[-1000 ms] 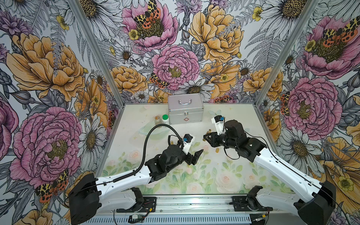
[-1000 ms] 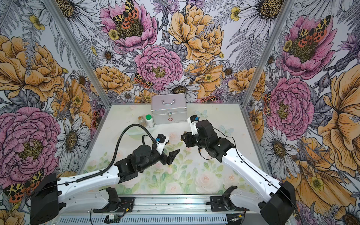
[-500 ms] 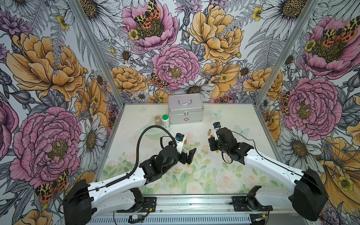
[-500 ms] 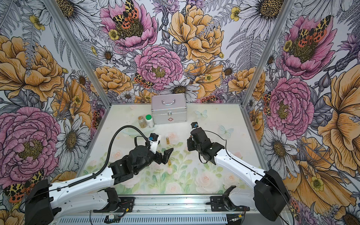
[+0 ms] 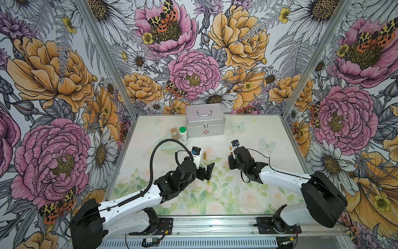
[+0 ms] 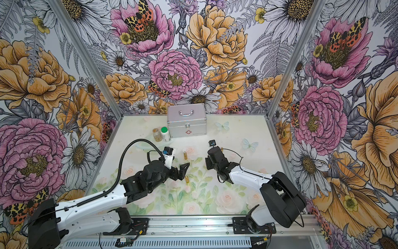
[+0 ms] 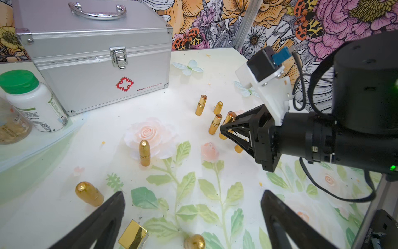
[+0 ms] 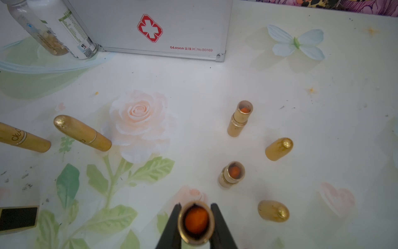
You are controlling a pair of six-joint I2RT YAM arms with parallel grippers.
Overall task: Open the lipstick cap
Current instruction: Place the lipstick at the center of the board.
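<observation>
Left arm: reached from the near-left base toward the middle of the desk (image 5: 286, 155), with the forearm low and the wrist pointing at the right arm.
Left end effector (image 7: 192, 194): fingers spread wide with nothing between them, seen over the desk in both top views (image 5: 206, 172) (image 6: 182, 170).
Right arm: came in from the near-right base with the elbow folded, its wrist near the desk's middle and well apart from the left one.
Right end effector (image 8: 196, 207): clamped on the open lipstick tube (image 8: 196, 223), one finger on each side. The left wrist view showed it from the side (image 7: 228, 129).
Open lipstick tube: roughly upright with its cap off and orange stick showing in the mouth. Whether its base touched the desk could not be told.
Gold domed cap (image 7: 195, 241): lay on the desk between the left fingers, touching neither. Whether it belonged to the held tube could not be told.
Beside the left fingers: a gold capped piece (image 7: 89, 194) and a square gold case (image 7: 133, 237).
Capped lipstick (image 7: 144, 153): stood upright between the two arms (image 5: 204, 155).
Around the held tube: two more uncapped tubes (image 8: 240, 118) (image 8: 231, 173) stood upright, and two loose caps (image 8: 279, 148) (image 8: 273, 210) lay near them.
Back of desk: a silver case (image 5: 204, 122) with a red cross, a green-lidded white bottle (image 5: 183, 133) just beside it, and a clear jar (image 5: 174, 133) next to the bottle.
In the way: the nearer uncapped tube stood just beside the held one.
</observation>
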